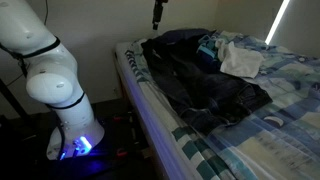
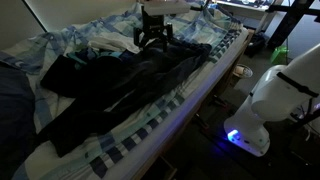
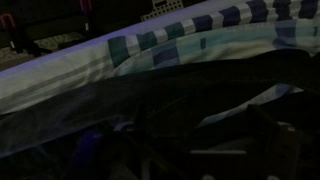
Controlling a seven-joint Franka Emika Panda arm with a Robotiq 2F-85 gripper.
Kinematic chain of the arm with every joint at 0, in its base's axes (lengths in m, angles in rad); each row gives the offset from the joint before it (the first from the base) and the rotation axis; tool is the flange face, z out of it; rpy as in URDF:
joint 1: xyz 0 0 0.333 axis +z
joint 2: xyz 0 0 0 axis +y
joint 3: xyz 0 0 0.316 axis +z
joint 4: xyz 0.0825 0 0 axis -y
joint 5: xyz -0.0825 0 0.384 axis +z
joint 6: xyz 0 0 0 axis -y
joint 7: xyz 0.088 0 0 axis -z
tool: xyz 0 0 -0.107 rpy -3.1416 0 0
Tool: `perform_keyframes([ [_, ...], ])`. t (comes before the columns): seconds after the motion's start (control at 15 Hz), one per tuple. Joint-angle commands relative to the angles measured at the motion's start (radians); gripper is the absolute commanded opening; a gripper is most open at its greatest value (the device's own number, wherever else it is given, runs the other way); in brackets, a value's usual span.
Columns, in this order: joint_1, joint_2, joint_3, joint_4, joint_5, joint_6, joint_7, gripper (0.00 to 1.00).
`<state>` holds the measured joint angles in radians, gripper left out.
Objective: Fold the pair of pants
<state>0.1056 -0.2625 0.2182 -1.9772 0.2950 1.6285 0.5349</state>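
The dark pair of pants (image 1: 205,85) lies spread and rumpled across the bed, and shows in both exterior views (image 2: 120,80). My gripper (image 2: 153,42) hovers high above the middle of the pants near the bed's edge, its two fingers apart and nothing between them. It also shows at the top of an exterior view (image 1: 157,14). The wrist view is very dark: it shows dark pants fabric (image 3: 200,110) below the striped sheet (image 3: 180,40), and the fingers are hard to make out.
The bed has a blue-and-white patterned sheet (image 1: 260,145) with a striped edge (image 2: 150,130). A white cloth (image 1: 240,62) and other crumpled clothes lie beside the pants. My white arm base (image 1: 60,85) with a blue light stands by the bed (image 2: 275,100).
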Motion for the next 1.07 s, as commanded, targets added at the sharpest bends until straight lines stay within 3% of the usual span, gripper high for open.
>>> perform_keyframes([
  [0.0,0.003,0.001,-0.003,0.002,-0.001,-0.002,0.001,1.0],
  [0.4,0.032,0.056,0.007,0.06,0.007,-0.024,-0.081,1.0],
  [1.0,0.159,0.154,0.104,0.076,-0.042,-0.03,-0.266,1.0],
])
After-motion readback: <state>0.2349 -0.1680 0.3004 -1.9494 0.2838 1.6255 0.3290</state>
